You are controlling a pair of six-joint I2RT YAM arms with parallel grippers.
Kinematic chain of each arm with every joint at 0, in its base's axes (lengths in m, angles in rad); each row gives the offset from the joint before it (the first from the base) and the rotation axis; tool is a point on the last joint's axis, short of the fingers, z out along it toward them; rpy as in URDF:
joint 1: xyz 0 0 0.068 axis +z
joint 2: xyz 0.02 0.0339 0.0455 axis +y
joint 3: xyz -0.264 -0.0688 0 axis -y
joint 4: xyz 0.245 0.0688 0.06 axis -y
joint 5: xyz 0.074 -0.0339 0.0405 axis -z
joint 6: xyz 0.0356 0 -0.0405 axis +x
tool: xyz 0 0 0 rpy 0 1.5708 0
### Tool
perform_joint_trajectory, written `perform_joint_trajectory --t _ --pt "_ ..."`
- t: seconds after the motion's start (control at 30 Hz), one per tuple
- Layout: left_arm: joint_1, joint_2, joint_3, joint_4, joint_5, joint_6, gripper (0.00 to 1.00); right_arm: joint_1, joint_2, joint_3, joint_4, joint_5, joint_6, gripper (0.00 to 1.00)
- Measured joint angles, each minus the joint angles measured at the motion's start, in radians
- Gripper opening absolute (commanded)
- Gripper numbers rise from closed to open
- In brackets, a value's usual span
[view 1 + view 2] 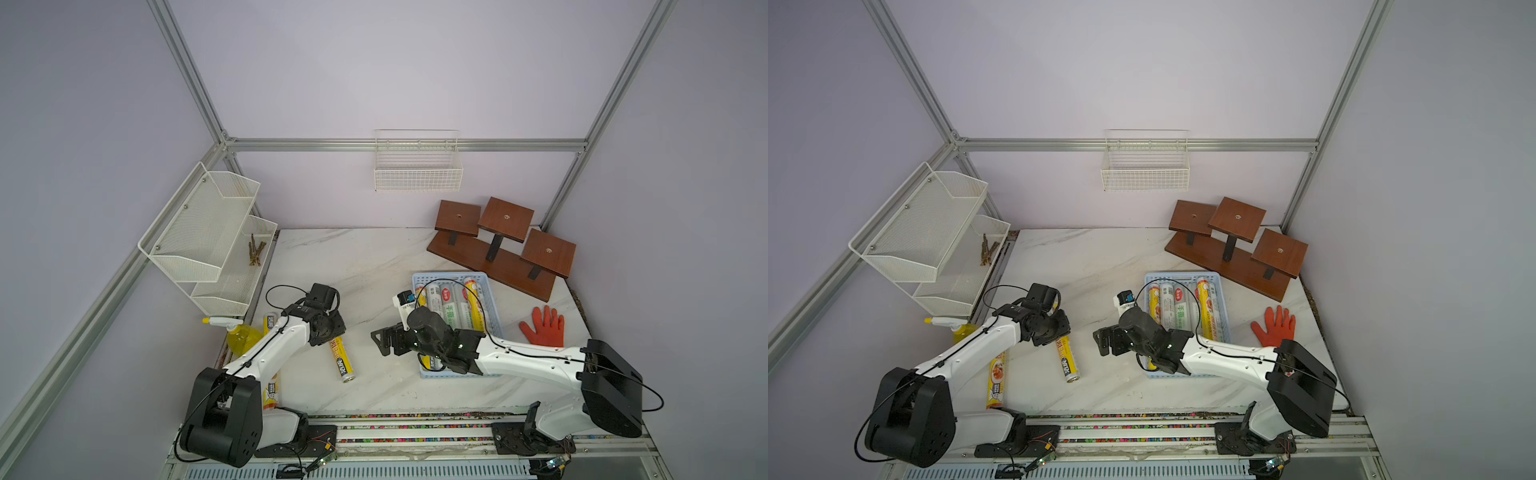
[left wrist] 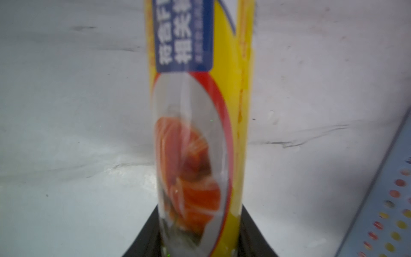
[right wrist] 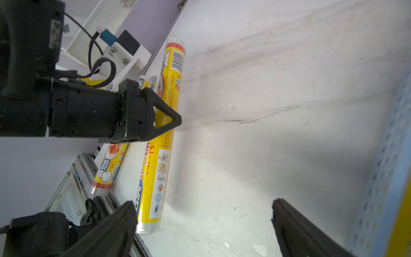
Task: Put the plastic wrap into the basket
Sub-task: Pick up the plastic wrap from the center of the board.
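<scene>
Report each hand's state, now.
Left hand: closed on a yellow plastic wrap roll.
Right hand: open, holding nothing.

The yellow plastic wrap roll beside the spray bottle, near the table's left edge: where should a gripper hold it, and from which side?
Probably mid-length, from straight above, jaws across its width. The yellow plastic wrap roll lies flat on the table, long and slim, so a middle grip should keep it level; the nearby table edge leaves little room sideways.
</scene>
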Motion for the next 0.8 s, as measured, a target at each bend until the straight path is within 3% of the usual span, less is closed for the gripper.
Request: perform_joint_trajectory --t 0.27,0.63,0.8 --pt "-0.199 0.024 0.156 0.104 0.039 -0.078 0.32 -0.123 -0.170 -0.067 -0.043 0.020 0.037 1.00" --pt "-0.439 0.339 0.481 0.177 0.061 -0.135 0.33 -0.435 -0.411 -0.161 -0.215 -0.033 0.019 1.00" --pt "-0.521 0.469 0.594 0.221 0.095 -0.182 0.33 -0.590 -0.560 -0.280 -0.269 -0.051 0.027 1.00"
